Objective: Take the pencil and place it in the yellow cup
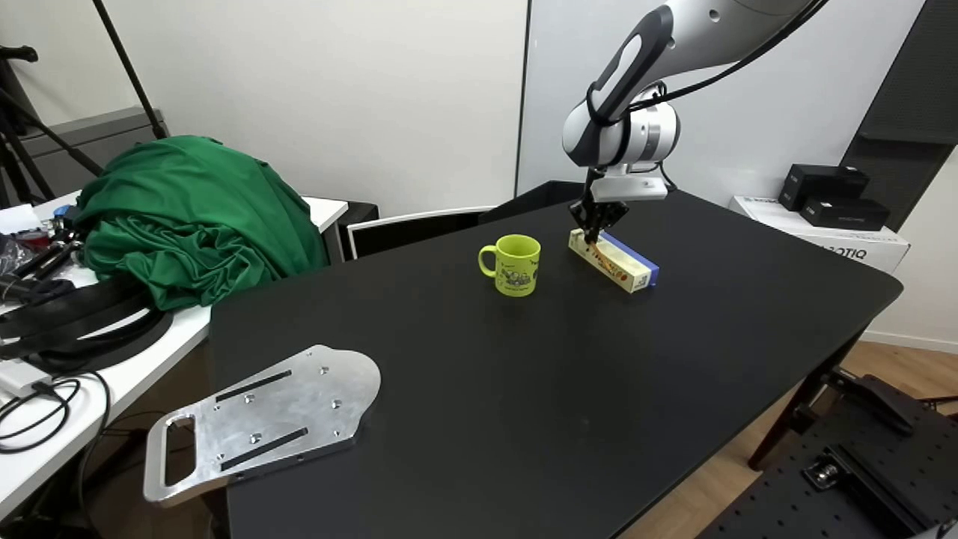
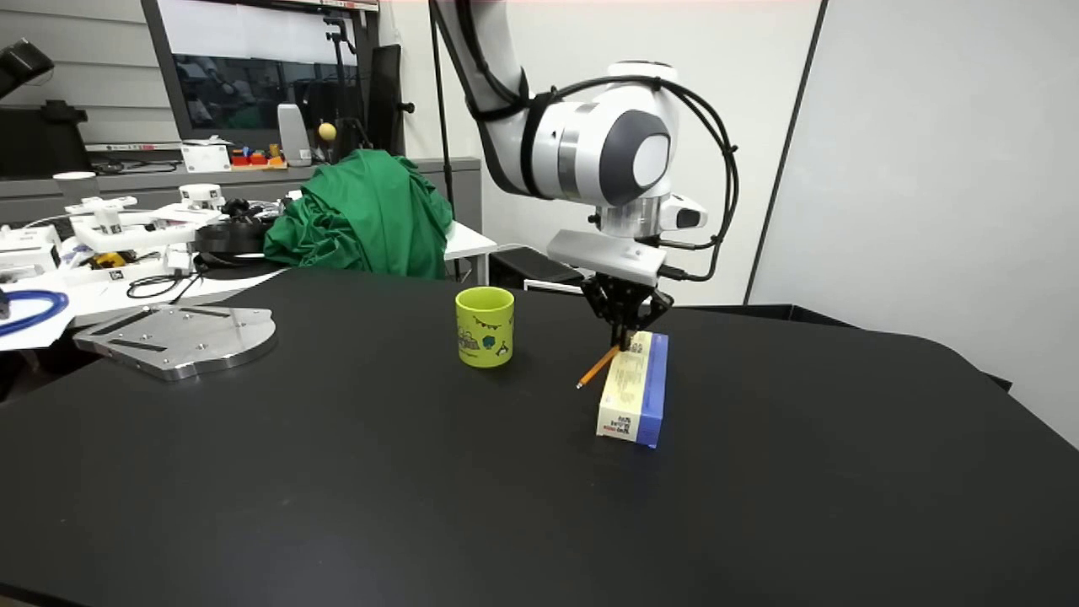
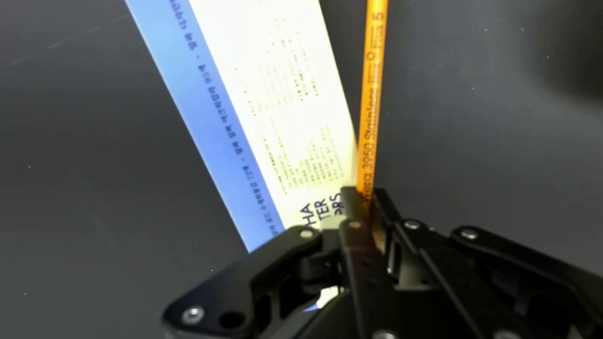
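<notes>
The pencil (image 3: 371, 94) is pinched in the gripper (image 3: 363, 197), its jaws tight against the shaft from both sides; one length runs out beyond them, and the end behind is hidden. It should be light, thin and stiff, but its smooth coat may let it slip or pivot in so narrow a hold if it knocks something. A hold toward the upper end, leaving plenty to hang below, looks best for dropping it in; here it sticks out aslant, so it probably needs swinging more upright. Beneath and just beside the jaws lies the box (image 2: 630, 384), cream with a blue side; whether the pencil touches it I cannot tell. The arm (image 2: 582, 152) reaches down from above, bent at the wrist, gripper pointing down low over one end of the box. Off to one side of the gripper, the yellow cup (image 1: 517, 266) stands upright, handle turned away from it.
</notes>
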`<action>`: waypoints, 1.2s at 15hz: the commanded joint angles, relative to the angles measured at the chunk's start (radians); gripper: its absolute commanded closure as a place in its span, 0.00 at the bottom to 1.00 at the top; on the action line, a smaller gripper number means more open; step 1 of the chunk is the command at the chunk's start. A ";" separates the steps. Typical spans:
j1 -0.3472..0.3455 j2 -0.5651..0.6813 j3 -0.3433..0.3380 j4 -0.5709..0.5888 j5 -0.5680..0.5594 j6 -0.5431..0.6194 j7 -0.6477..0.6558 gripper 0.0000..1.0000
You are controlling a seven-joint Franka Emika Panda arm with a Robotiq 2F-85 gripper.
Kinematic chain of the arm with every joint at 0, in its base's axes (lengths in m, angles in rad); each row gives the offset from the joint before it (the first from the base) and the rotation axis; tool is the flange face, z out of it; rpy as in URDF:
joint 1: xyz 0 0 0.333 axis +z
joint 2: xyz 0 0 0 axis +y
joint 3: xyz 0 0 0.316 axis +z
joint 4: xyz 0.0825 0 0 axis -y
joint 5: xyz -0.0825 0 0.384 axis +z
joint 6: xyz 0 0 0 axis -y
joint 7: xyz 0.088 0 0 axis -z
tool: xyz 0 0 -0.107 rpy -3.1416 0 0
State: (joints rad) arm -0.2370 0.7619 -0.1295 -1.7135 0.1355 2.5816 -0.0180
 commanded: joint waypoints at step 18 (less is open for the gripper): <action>-0.028 -0.074 0.039 0.183 0.357 -0.786 0.333 0.98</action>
State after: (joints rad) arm -0.2276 0.6510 -0.1106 -1.6081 0.4077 1.8889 0.2490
